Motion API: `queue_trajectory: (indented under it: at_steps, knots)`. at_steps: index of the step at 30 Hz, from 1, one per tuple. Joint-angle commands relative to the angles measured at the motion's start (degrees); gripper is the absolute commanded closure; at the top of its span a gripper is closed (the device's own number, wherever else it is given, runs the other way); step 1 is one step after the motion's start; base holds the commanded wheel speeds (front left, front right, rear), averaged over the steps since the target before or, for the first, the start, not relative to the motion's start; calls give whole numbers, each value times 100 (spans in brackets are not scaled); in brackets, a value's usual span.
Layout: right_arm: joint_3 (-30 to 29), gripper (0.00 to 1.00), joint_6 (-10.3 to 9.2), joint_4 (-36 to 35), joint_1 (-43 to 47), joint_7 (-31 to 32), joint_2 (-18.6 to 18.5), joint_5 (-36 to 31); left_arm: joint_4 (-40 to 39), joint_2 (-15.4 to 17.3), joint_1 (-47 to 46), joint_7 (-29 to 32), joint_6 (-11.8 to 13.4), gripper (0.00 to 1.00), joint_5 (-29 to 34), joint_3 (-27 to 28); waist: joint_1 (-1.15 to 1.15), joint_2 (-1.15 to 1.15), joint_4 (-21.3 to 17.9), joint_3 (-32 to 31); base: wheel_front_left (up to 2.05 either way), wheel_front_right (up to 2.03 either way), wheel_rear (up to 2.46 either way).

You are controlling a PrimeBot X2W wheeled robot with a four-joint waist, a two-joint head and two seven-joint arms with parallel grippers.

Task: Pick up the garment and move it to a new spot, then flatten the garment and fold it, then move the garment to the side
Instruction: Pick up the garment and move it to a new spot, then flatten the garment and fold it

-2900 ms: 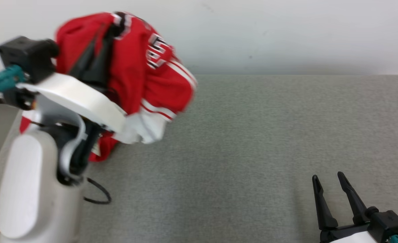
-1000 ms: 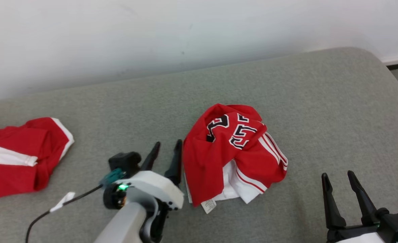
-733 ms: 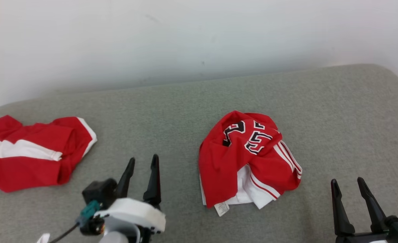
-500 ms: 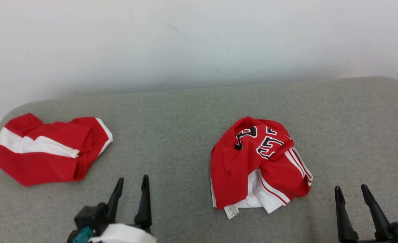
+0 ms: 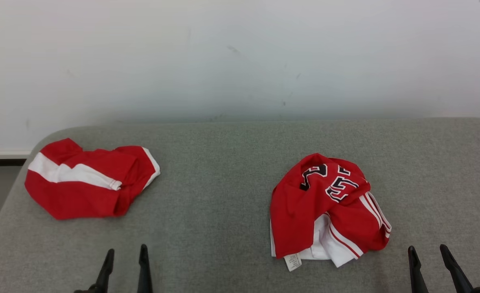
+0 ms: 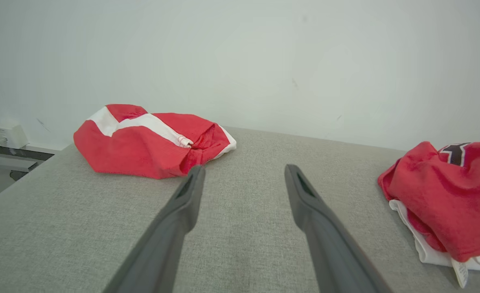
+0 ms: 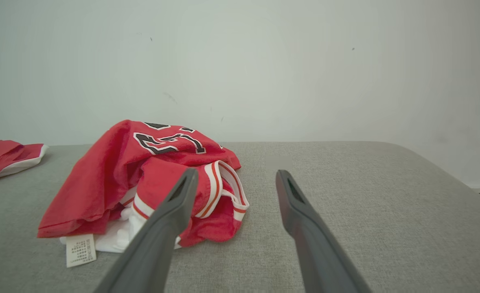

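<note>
Currently, two red textile items lie on the grey fabric-covered desk (image 5: 215,195), which stands against a plain white wall (image 5: 240,61).

1. Far left: a red-and-white cloth (image 5: 89,183) lies bunched near the desk's left rear corner. One broad white band crosses it. In the left wrist view this cloth (image 6: 142,142) is ahead and to the left of the fingers, not touching them.

2. Lower left: the left gripper (image 5: 126,251) shows two dark fingers pointing up from the bottom edge of the head view. In the left wrist view, the left gripper (image 6: 244,171) has its jaws released and spread wide, with bare desk between them and nothing grasped.

3. Right of centre: the garment (image 5: 305,211), a red jersey, lies crumpled in one heap on the desk, well apart from the red-and-white cloth. One black-and-white graphic (image 5: 329,183) faces up on its rear part. White stripes run along its right side, and white fabric shows at its near edge. One small white tag (image 5: 292,261) sticks out at the near left corner. Neither gripper touches it.

4. Lower right: the right gripper (image 5: 427,249) shows two dark fingers. In the right wrist view, the right gripper (image 7: 235,175) has its jaws released and empty; the garment (image 7: 113,175) lies ahead and to the left.
</note>
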Motion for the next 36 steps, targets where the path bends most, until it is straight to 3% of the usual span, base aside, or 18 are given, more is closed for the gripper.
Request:
queue_trajectory:
  at_steps: [1, 12, 28, 36]
  knots:
    - [-40, 0, -12, 26, 100, 5, -27, -61, -67, -20, 138, -3, -35, 0, 75, 69, 0, 0, 25, -39, 0, 0, 0]
    - [-103, 0, -12, 119, 240, 5, 11, -19, -207, -67, 492, -3, -130, 0, 187, 294, 0, 0, 62, -176, 0, 0, 0]
    - [-22, 0, -12, 153, 158, 5, 49, 35, -201, -73, 473, -3, -107, 0, 49, 223, 0, 0, 79, -182, 0, 0, 0]
    - [73, 0, -12, 111, 84, 5, 63, 61, -236, -75, 290, -3, -222, 0, -26, 105, 0, 0, -83, -138, 0, 0, 0]
